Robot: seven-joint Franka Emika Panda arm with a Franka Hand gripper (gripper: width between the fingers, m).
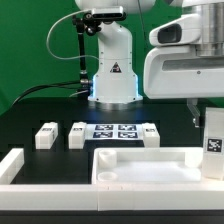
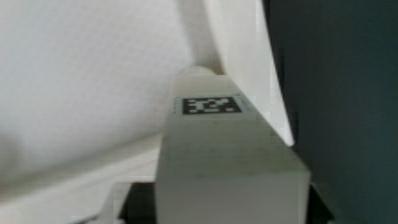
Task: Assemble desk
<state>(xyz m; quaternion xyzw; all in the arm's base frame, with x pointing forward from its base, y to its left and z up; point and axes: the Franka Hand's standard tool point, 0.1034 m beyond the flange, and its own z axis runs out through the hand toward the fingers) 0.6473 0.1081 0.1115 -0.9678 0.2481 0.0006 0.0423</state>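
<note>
Left front of table: bar, cut off. Mid-table: two legs, marker board, third leg. Front edge: tabletop. Right edge: upright fourth leg below gripper, cropped; jaws clamping it.

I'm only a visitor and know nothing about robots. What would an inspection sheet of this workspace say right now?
Surface: black table.
Job's things: tabletop panel flat at front; loose legs either side of the marker board; upright leg at the exterior view's right.
Clutter: marker board; white border bar.
Grippers: gripper at the upright leg; gripping it.
Cables: black cable beside the robot base.
Surroundings: green backdrop.
</note>
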